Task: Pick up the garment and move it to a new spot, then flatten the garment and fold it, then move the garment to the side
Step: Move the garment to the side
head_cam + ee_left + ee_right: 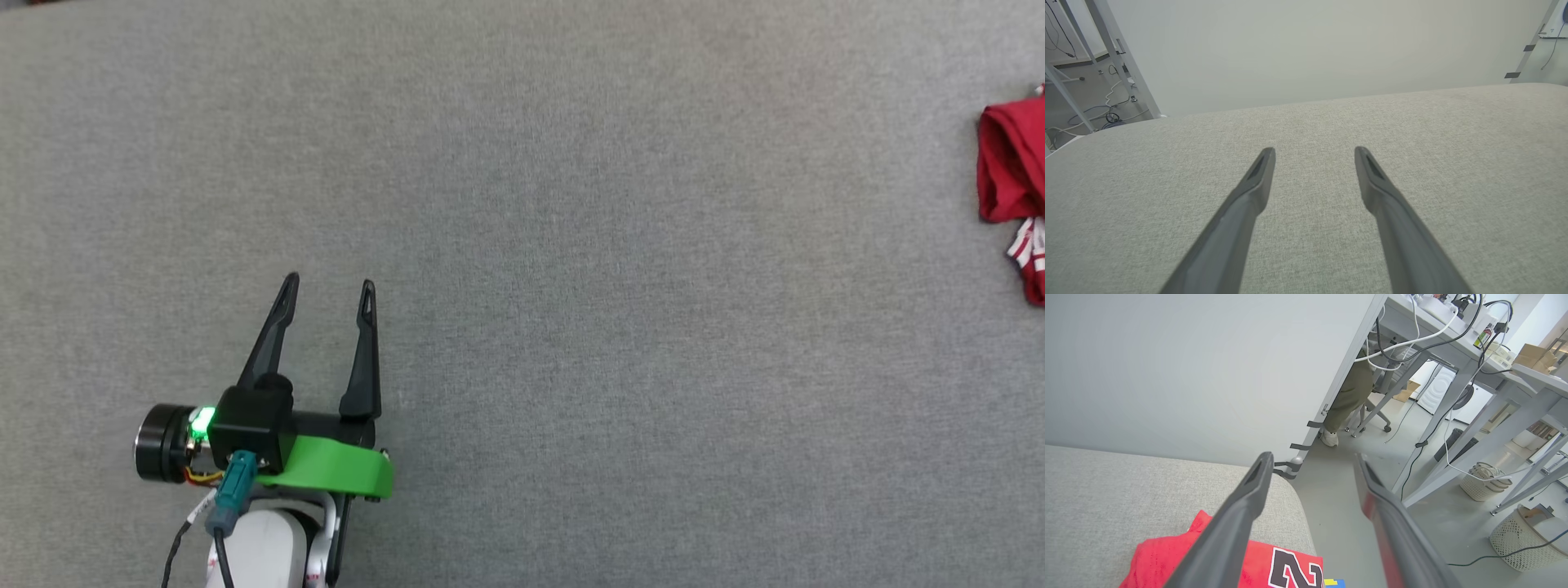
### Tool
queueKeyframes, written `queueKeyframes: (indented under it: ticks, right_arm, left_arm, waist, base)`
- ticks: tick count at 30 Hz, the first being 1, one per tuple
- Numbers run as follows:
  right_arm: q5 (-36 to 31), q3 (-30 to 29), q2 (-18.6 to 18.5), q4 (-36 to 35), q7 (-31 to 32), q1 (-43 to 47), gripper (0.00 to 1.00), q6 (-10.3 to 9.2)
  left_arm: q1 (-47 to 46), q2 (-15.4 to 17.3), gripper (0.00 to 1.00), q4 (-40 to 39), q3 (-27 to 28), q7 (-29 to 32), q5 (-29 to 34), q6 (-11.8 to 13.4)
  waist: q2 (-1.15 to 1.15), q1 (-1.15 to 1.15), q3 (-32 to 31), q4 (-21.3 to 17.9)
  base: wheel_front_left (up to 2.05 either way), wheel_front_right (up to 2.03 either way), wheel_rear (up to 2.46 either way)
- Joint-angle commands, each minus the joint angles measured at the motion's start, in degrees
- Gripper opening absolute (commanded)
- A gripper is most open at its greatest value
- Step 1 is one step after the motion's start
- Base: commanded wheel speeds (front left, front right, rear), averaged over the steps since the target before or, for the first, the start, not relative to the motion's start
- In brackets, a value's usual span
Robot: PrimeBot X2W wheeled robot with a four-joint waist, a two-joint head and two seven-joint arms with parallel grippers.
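Garment [1157, 559] shows a black, white-edged numeral 2 [1295, 572].

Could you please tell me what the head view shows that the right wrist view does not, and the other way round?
The head view adds the open left gripper, two dark fingers on a green bracket, over the grey fabric-covered surface. The right wrist view adds the open right gripper above the red soft T-shirt, a black number 2 on it, a person's olive-trousered leg, grey desks and pale woven baskets. Both show that T-shirt lying on the grey surface.
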Motion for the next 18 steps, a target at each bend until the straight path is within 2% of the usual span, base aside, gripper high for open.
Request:
queueKeyframes:
  ticks: [1, 6, 10, 13, 18]
  right_arm:
    - [-0.89, -0.72, 1.85, -1.75, -1.27, 1.49, 1.0, -0.04]
    - [-3.31, -2.95, 8.39, -9.53, -2.89, 5.56, 1.0, -0.04]
    - [-5.03, -3.82, 14.39, -18.61, -3.06, 9.66, 1.0, -0.04]
    - [-6.05, -3.32, 19.36, -24.98, -3.07, 13.56, 1.0, -0.04]
    - [-7.98, -0.94, 27.18, -30.81, -3.08, 20.14, 1.0, -0.04]
  left_arm:
    - [0.98, -0.31, 1.0, 0.13, 0.32, -0.34, -0.29, 0.38]
    - [2.65, -0.5, 1.0, 0.49, 1.14, -0.34, -0.38, 0.64]
    - [3.38, -0.62, 1.0, 0.68, 1.94, -0.34, -0.43, 0.81]
    - [3.81, -0.73, 1.0, 0.93, 2.38, -0.34, -0.43, 0.87]
    - [4.66, -0.92, 1.0, 1.67, 3.0, -0.34, -0.47, 0.97]
  waist:
    - [0.0, 0.0, -5.0, 0.91]
    - [0.0, 0.0, -7.99, 2.33]
    - [0.0, 0.0, -9.89, 3.7]
    - [0.0, 0.0, -11.16, 4.75]
    - [0.0, 0.0, -13.61, 6.44]
  base:
    - [0.0, 0.0, 0.0]
    - [0.0, 0.0, 0.0]
    - [0.0, 0.0, 0.0]
    - [0.0, 0.0, 0.0]
    - [0.0, 0.0, 0.0]
